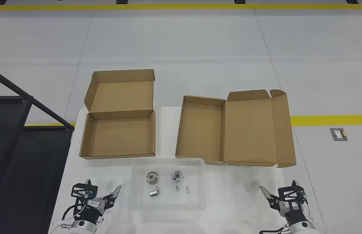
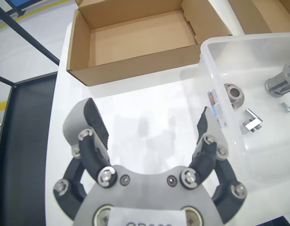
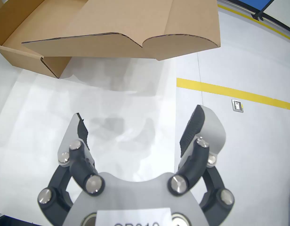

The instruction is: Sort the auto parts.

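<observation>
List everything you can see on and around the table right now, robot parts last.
Open brown cardboard boxes: two, empty, far half of table; left box with its lid raised at the far side, right box with its lid laid out sideways.
Clear plastic bin: one, near middle of table.
Grey metal flanged ring: one, in bin.
Grey grooved metal cylinder: one, in bin.
Shiny metal bracket block: one, in bin.
Small grey bolts: two, in bin.
White table: one.
Black tray: one, beside table's left edge.
Left gripper: open, empty, left of bin.
Right gripper: open, empty, near table's right edge.
</observation>
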Controlling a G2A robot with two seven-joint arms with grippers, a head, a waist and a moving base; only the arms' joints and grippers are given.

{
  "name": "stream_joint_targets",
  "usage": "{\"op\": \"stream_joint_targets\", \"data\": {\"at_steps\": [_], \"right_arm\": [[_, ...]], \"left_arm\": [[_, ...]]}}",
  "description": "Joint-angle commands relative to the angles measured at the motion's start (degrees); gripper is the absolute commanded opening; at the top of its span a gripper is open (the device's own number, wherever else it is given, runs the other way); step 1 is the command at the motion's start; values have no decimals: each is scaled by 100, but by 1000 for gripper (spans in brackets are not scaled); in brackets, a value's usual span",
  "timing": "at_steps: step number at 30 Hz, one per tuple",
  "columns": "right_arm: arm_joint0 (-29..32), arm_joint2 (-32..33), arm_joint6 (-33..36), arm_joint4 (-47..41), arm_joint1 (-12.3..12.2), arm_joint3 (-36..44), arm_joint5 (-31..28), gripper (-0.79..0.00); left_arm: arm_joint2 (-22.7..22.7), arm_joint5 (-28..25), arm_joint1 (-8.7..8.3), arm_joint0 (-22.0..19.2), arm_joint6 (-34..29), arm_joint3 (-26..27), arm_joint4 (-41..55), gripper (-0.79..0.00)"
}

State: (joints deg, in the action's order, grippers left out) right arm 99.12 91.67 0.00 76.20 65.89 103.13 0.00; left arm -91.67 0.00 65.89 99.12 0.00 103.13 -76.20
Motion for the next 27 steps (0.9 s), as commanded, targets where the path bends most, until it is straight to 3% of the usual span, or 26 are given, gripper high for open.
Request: {"op": "stream_joint_targets", "data": {"at_steps": [1,7,16,21,27], "right_arm": [[0,0,0,0,0,0,0,0],[-1,-14,-186,52,-2,203,-157,0],[-87,-162,141,1464,-63,1611,-767,0],[-468,-529,483,2120,-94,2246,-1474,0],[-1308,-1402,998,2835,-84,2405,-2280,0]], "left_arm": [[0,0,0,0,0,0,0,0],[-46,-2,2,5,108,-2,-16,0],[-443,-35,38,129,831,143,603,0],[-703,-179,41,197,1042,203,786,0],[-930,-424,48,329,1210,222,990,0]]}}
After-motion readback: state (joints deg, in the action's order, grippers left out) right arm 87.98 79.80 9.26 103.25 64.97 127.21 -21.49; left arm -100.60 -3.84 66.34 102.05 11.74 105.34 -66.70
